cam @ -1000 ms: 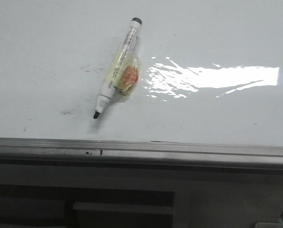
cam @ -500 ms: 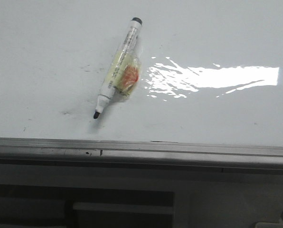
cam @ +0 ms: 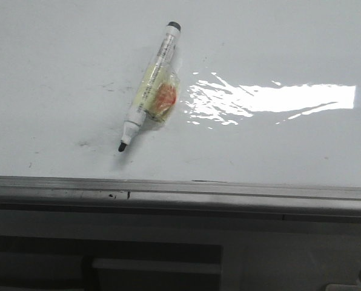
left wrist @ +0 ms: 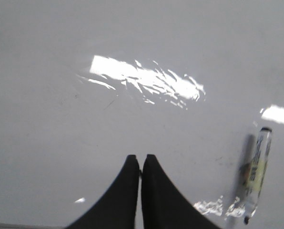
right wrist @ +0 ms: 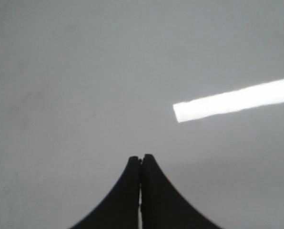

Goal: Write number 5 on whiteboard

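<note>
On the whiteboard (cam: pixel 59 66): nothing written, no number 5 anywhere; only faint grey smudges near the marker tip.
Landmark: marker (cam: pixel 149 91), lying flat on the board, uncapped, dark tip pointing toward the grey metal edge rail (cam: pixel 180 189), butt end pointing away from it.
Change: practically none over the last second. The marker sits at the same angle and spot, at most a hair of drift in the picture. No arm enters the front view.
Meaning: by my read the task hasn't started; the pickup comes first, then all the strokes.
Left gripper (left wrist: pixel 141 160): fingers pressed together, holding nothing, hovering over bare board with the marker (left wrist: pixel 255 176) off to one side, well apart.
Right gripper (right wrist: pixel 141 159): fingers pressed together, empty, over bare board; marker not in its view.
Marker build: slim white barrel with printed text, black end plug, tapered nib holder, and a crinkled clear wrap with a yellowish and orange patch around the mid-barrel.
Wrap: likely a grip aid, bulkier and softer than the bare plastic.
Board surface: glossy, flat, hard; a bright rippled glare patch (cam: pixel 271 99) just beside the marker on the side away from the smudges.
Rail: dull brushed metal with a small dark mark, running along the near edge of the board.
</note>
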You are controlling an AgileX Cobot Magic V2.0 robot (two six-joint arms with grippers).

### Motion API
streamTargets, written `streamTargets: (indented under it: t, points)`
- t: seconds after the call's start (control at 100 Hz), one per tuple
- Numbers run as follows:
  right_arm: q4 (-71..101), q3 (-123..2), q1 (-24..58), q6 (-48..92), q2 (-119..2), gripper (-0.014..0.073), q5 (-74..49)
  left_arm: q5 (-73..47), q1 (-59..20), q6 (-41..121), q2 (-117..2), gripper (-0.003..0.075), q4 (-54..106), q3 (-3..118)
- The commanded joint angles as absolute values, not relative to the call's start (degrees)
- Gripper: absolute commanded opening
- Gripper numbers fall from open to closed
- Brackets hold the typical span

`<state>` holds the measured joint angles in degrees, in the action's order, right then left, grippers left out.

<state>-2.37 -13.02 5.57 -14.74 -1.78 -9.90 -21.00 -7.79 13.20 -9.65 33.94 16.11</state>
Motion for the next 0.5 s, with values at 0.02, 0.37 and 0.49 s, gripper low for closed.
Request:
streamTargets:
  t: [0.02,0.37,0.49]
  points:
    - [-6.9,-19.7,10.3,-12.1,-6.1,-0.0039,-10.7,-25.3,-8.2,16.5,-19.8,-0.0008,26.7,24.8]
    - [-7.1,-31.7,23.0,-7.2,-18.7,0.0435,-24.2,-24.2,-26.8,19.4,-43.7,0.0445,29.2,34.2]
    - [-7.7,-31.8,23.3,-7.2,-20.9,0.0427,-22.1,-15.7,-36.1,19.4,-50.1,0.0395,29.2,34.2]
